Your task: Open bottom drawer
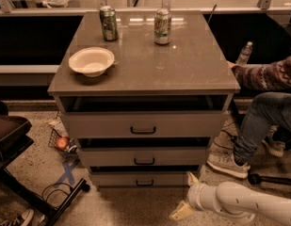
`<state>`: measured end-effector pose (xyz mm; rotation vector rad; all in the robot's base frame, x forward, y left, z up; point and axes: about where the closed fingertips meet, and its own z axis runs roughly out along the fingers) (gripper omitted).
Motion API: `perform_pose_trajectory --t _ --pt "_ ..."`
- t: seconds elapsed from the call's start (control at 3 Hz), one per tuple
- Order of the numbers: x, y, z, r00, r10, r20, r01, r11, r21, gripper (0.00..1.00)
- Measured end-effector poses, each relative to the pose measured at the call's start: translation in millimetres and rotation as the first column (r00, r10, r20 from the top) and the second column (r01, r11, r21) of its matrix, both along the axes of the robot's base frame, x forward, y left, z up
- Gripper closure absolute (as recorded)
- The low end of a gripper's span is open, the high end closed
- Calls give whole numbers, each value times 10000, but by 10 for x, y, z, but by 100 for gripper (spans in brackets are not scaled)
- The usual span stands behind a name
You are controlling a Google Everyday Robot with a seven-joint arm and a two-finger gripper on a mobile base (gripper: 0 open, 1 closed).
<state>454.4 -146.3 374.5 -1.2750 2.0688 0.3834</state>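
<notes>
The bottom drawer (135, 178) is the lowest of three in the grey cabinet (192, 74), with a shallow front and a small dark bar handle (145, 183). It stands slightly ajar, like the two drawers above it. My gripper (186, 196) is low on the floor side, just right of the bottom drawer's right end, on a white arm coming in from the lower right. Its two cream fingers (181, 212) are spread apart and hold nothing. It is not touching the handle.
On the cabinet top stand two cans (108, 23) (162, 26) and a white bowl (91, 60). A seated person's leg and shoe (227, 165) are close on the right. A black stand base (46, 201), cables and a small basket with an apple (62, 143) are at the left.
</notes>
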Motion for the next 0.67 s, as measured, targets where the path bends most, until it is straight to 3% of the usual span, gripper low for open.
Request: perform_pose_trajectory --t 0.33,0.67 --pt "93 18 -339 9988 418 246 -399 9965 -740 0" --pt "93 18 -340 9988 418 245 -399 9965 -739 0"
